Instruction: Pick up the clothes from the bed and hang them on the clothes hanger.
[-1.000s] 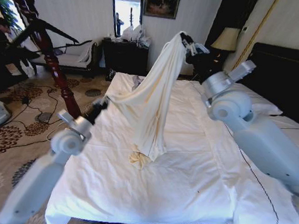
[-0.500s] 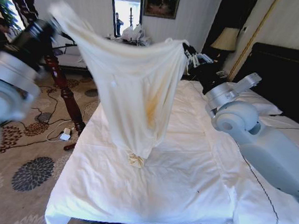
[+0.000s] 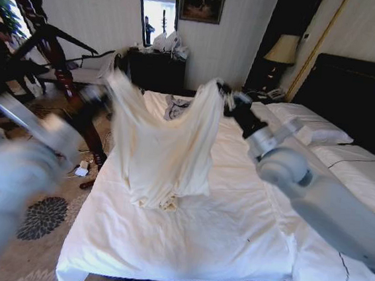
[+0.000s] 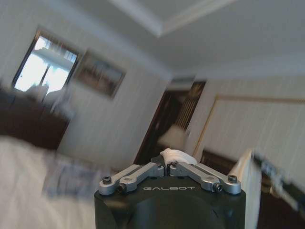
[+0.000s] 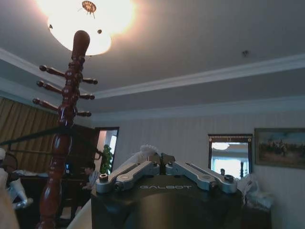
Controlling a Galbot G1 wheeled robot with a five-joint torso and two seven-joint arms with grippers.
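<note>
Currently the left claw [image 3: 113, 80] and right claw [image 3: 224, 93] are each clamped on the clothes [image 3: 164, 145]. Its hem rests on the bed [image 3: 198, 241].

Cream thin wrinkly garment [image 3: 163, 148]: off-white, faint yellowish tinge.
Wide white-sheeted bed [image 3: 184, 240]: plain white; near-black headboard far right.
Patterned carpet [image 3: 40, 216], left: beige with dark floral medallions.
Turned wooden coat stand [image 5: 64, 124]: dark reddish-brown.

One cream garment [image 3: 162, 145], one bed [image 3: 184, 240] with white sheets, two white pillows [image 3: 305, 125], two pincers, the left [image 3: 107, 87] and the right [image 3: 226, 96], one lamp [image 3: 284, 50], one framed painting [image 3: 202, 0], one wooden coat stand [image 3: 48, 37]
</note>
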